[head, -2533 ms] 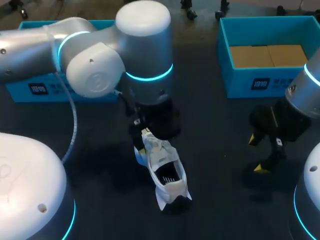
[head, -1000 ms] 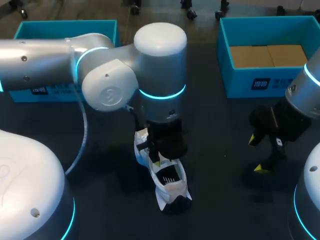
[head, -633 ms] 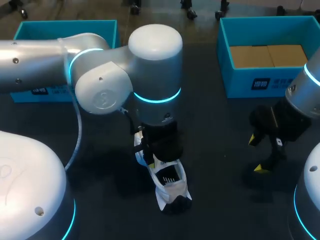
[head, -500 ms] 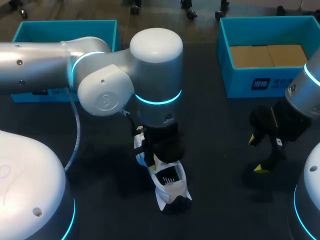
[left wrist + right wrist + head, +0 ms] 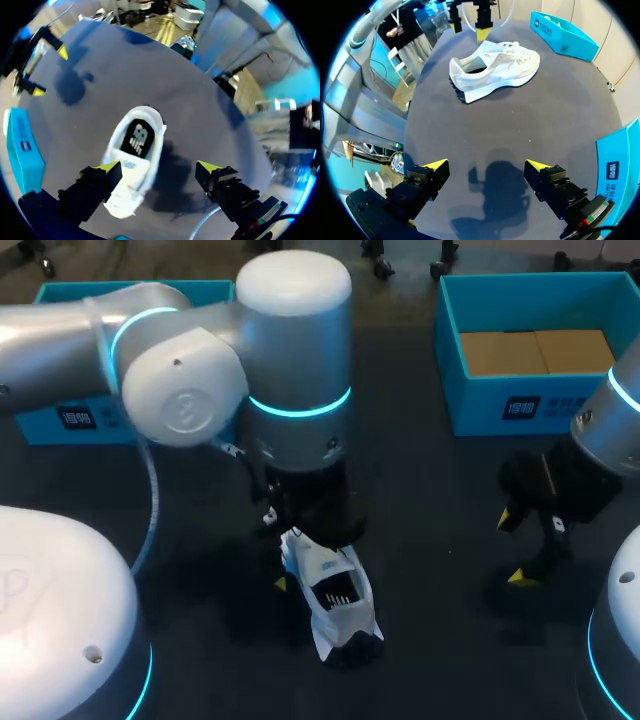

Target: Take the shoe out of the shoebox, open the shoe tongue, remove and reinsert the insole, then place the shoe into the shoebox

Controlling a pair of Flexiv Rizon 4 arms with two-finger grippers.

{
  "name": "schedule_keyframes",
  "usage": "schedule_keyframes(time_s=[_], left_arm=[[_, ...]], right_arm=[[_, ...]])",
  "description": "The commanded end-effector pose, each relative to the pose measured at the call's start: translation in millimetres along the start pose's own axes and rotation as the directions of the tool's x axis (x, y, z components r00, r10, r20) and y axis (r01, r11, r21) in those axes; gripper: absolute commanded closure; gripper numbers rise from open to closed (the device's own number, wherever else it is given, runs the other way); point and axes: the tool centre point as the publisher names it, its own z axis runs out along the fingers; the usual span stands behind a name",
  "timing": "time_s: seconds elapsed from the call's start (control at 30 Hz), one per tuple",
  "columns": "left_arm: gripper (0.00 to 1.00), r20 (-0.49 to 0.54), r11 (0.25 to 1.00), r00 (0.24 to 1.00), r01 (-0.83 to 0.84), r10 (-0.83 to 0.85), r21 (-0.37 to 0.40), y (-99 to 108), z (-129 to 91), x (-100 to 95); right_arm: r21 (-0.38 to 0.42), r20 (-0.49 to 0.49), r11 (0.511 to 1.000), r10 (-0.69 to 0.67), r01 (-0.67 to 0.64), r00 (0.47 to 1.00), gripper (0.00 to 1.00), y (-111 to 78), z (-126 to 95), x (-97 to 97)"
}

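Shoe (image 5: 335,588) lies outside the shoebox (image 5: 480,402) (cardboard (image 5: 535,350) inside); both jaws gape empty.

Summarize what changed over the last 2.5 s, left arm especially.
The left arm swung nearer over the shoe's opening, then drew back toward its toe. The left gripper now hangs open over the shoe, holding nothing. No grasp or release shows. The shoe stayed about where it was on the table, upright on its sole. The open right gripper did not move.
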Motion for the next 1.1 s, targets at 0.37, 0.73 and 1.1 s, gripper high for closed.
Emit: schedule_keyframes(time_s=[0.37,0.73,1.1], left_arm=[[0.00,0.007,0.856,0.858,0.512,-0.514,0.068,-24.4,-0.3,12.1],[0.00,0.116,0.741,0.733,0.668,-0.670,0.060,-31.4,1.1,15.2],[0.00,0.156,0.499,0.477,0.851,-0.865,0.163,-43.2,0.4,25.8]], right_arm=[[0.003,0.001,1.000,0.001,-0.001,1.000,0.00,0.4,0.4,0.7],[0.003,0.001,1.000,0.001,-0.001,1.000,0.00,0.4,0.4,0.7],[0.003,0.001,1.000,0.001,-0.001,1.000,0.00,0.4,0.4,0.7]])
